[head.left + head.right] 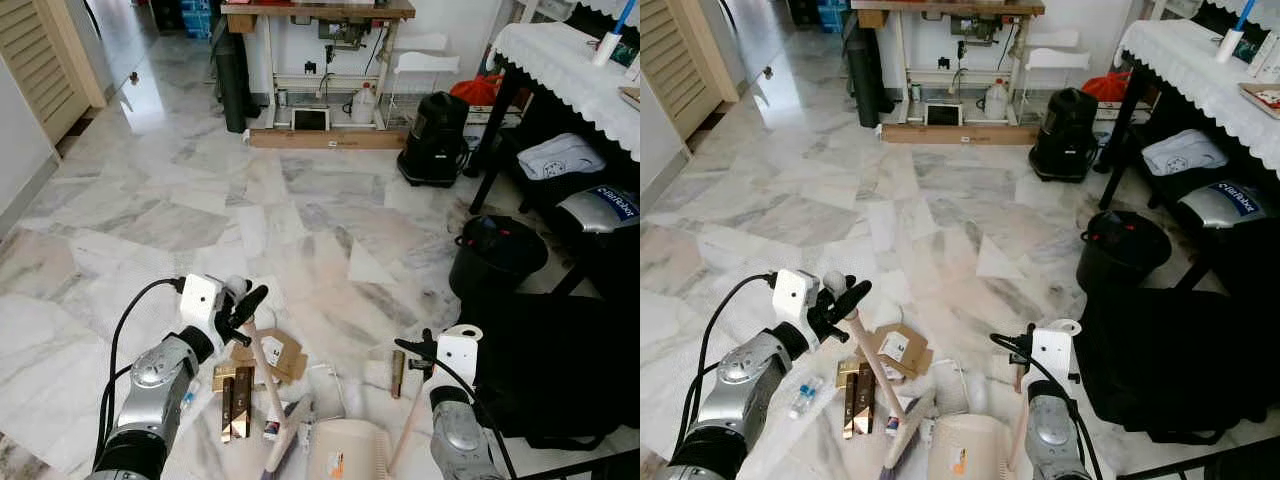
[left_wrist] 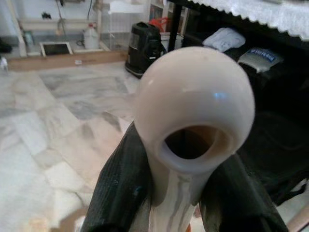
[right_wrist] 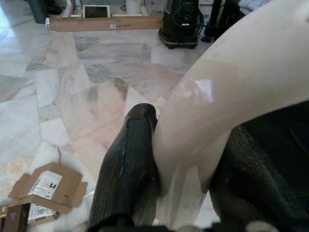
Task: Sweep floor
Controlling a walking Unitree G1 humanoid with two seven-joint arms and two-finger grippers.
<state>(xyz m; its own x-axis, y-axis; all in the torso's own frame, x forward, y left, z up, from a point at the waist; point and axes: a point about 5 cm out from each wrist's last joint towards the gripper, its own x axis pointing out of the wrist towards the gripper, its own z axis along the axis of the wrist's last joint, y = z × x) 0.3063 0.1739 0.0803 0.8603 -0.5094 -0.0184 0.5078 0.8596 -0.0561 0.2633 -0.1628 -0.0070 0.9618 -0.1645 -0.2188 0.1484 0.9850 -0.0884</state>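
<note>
My left gripper (image 1: 243, 310) is shut on the top of a cream broom handle (image 1: 268, 385), which slants down to the brush near the bottom of the view. In the left wrist view the handle's rounded end (image 2: 193, 111), with its hole, sits between the black fingers (image 2: 116, 193). The right gripper (image 1: 420, 352) is shut on the cream dustpan handle (image 3: 217, 96). The dustpan (image 1: 345, 450) rests on the marble floor between my arms. Litter lies in front of it: cardboard pieces (image 1: 275, 352), gold-brown boxes (image 1: 235, 395), a small bottle (image 1: 805, 397) and a brown stick (image 1: 397, 372).
On the right are a black bin (image 1: 497, 257), a black bag (image 1: 550, 370) and a table with a lace cloth (image 1: 570, 70). A black vacuum cleaner (image 1: 436, 138) and a sewing table (image 1: 320, 60) stand at the far wall. Open marble floor stretches ahead and to the left.
</note>
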